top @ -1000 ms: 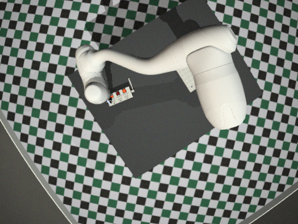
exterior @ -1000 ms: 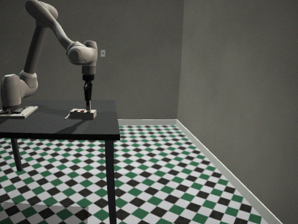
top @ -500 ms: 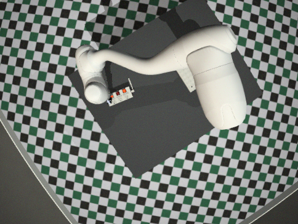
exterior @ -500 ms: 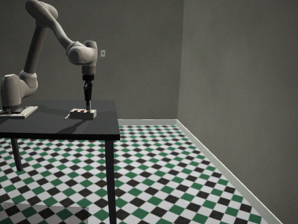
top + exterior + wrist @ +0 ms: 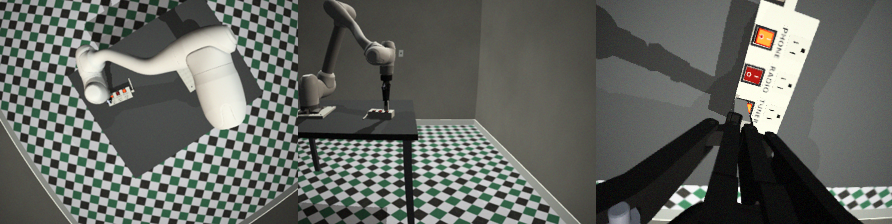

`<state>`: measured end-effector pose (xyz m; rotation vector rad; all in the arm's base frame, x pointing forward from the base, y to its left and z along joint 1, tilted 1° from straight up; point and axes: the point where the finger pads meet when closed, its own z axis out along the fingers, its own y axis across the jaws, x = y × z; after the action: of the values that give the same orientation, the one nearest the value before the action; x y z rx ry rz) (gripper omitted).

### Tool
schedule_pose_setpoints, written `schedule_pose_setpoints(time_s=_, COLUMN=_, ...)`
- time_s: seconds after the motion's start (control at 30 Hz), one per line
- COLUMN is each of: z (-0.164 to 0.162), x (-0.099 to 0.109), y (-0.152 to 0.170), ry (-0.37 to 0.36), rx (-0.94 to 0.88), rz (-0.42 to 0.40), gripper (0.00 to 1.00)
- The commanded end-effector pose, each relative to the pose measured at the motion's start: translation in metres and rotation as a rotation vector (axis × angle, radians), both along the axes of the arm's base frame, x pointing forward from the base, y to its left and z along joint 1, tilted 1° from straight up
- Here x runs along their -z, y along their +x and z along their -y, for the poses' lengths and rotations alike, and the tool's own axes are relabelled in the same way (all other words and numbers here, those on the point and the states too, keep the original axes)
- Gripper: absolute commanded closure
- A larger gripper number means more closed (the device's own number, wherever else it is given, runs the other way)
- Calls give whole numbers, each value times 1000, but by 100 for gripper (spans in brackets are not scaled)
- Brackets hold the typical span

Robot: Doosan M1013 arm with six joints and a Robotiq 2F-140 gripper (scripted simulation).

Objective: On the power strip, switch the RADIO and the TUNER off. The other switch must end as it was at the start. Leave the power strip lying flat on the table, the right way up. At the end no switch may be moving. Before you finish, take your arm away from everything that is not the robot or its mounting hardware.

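Note:
A white power strip [image 5: 777, 65] lies flat on the dark table, also seen in the top view [image 5: 120, 96] and the side view [image 5: 380, 114]. In the wrist view its PHONE switch [image 5: 764, 37] glows bright orange. The RADIO switch [image 5: 753, 76] is darker red. The TUNER switch [image 5: 749, 107] shows orange and is partly hidden by my fingers. My gripper [image 5: 738, 109] is shut and empty. Its tips [image 5: 385, 106] point down right over the TUNER end of the strip; I cannot tell if they touch the switch.
The arm's base [image 5: 313, 112] stands at the far left of the table. The table's edge [image 5: 412, 135] lies to the right of the strip. A short cord stub [image 5: 130, 84] sticks out at the strip's far end.

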<state>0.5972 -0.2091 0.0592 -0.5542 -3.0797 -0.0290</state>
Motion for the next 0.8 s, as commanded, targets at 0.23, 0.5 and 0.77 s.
schedule_pose_setpoints(time_s=0.23, z=0, x=4, y=0, ry=0, rx=0, rz=0, gripper=100)
schedule_pose_setpoints(time_s=0.5, z=0, x=7, y=0, ry=0, rx=0, rz=0, gripper=100)
schedule_pose_setpoints(time_s=0.77, z=0, x=8, y=0, ry=0, rx=0, rz=0, gripper=100)
